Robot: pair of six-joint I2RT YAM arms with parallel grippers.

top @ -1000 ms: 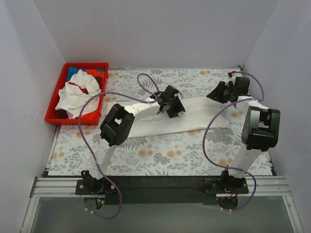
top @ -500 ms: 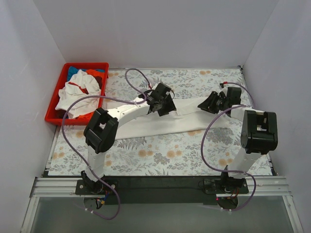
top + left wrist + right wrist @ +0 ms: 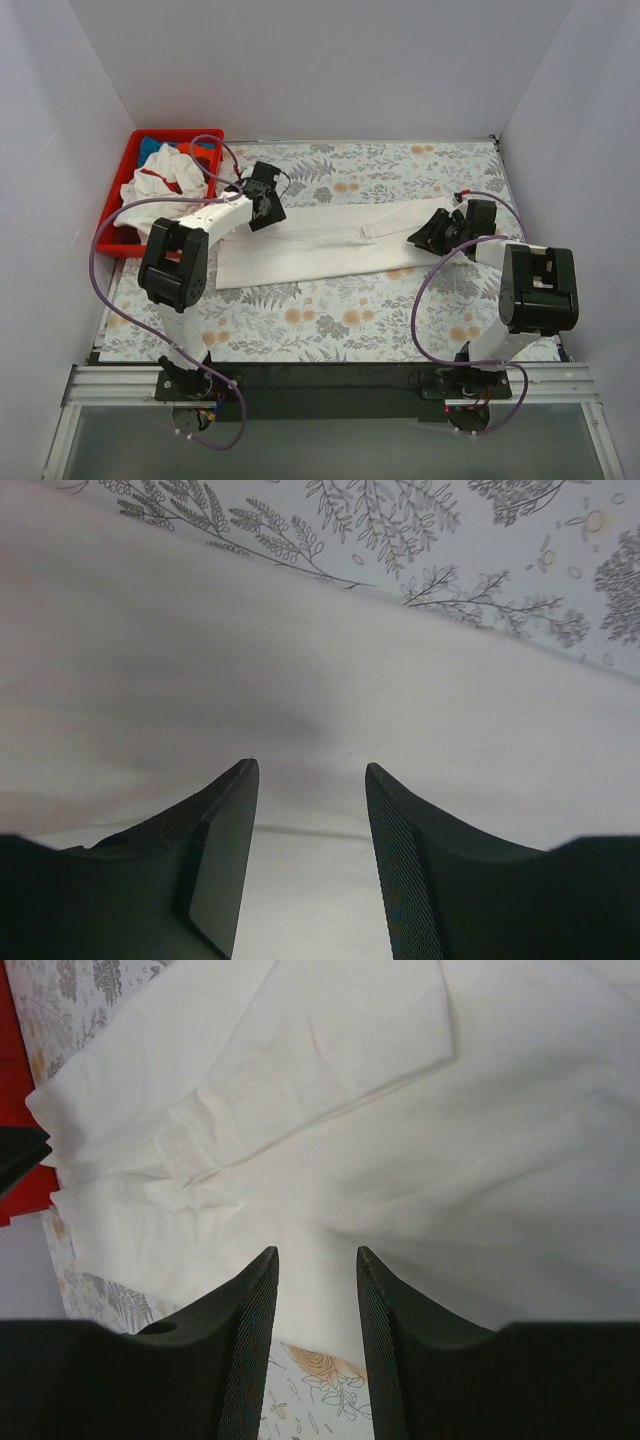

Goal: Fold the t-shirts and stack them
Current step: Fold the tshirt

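A large white t-shirt [image 3: 320,245] lies flat as a long folded strip across the floral table covering, with a sleeve folded onto it near the right end. My left gripper [image 3: 270,212] is open and empty over the strip's left end; in the left wrist view its jaws [image 3: 310,770] stand apart just above the white cloth [image 3: 300,660]. My right gripper [image 3: 427,232] is open and empty at the strip's right end; in the right wrist view its jaws [image 3: 315,1252] straddle the cloth's edge [image 3: 450,1160]. No black print shows on the shirt.
A red bin [image 3: 108,222] at the far left holds a white shirt with red trim [image 3: 160,182], a blue one [image 3: 152,146] and an orange-red one [image 3: 196,152]. The floral covering [image 3: 350,320] spreads in front of the strip. White walls enclose three sides.
My left gripper has moved left along the shirt from its middle to its left end. My right gripper has come nearer and lower onto the right end. The shirt lies flatter.
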